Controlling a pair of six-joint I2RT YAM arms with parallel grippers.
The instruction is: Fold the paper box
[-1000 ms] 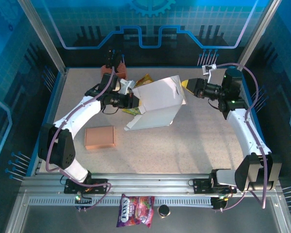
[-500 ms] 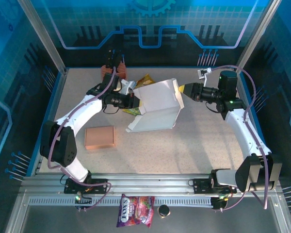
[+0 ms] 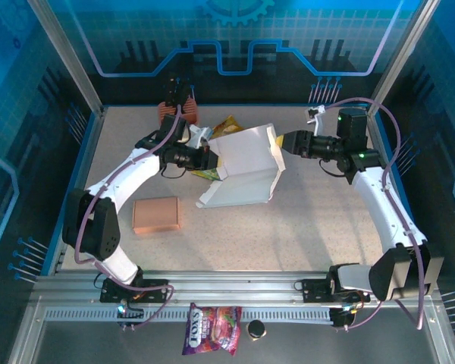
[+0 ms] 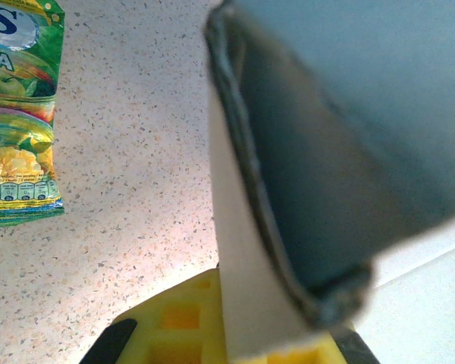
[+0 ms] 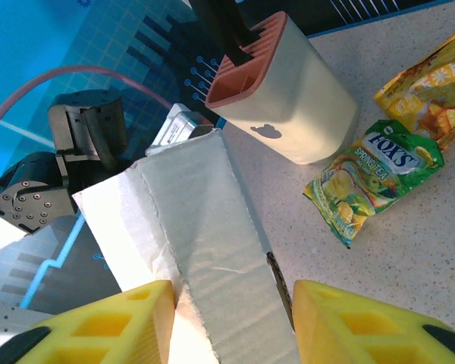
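Observation:
The white paper box (image 3: 246,163) is held up half-formed over the table's middle back, one panel raised and another slanting in front. My left gripper (image 3: 212,161) is shut on its left edge. In the left wrist view a thin box wall (image 4: 246,250) runs down between the yellow fingers (image 4: 174,326). My right gripper (image 3: 285,142) is at the box's right side, jaws open. In the right wrist view it straddles a narrow creased panel of the box (image 5: 212,243), one yellow finger (image 5: 98,326) on each side.
A brown cardboard block (image 3: 156,214) lies front left. A cream holder with a brown top (image 3: 178,114) (image 5: 288,98) stands behind the left gripper. Snack packets (image 3: 226,125) (image 5: 371,171) lie beside the box. A candy bag (image 3: 212,329) rests on the front rail.
My right gripper has moved left onto the box's right panel and its jaws have widened. The box's right side has shifted slightly left. The left gripper keeps its hold.

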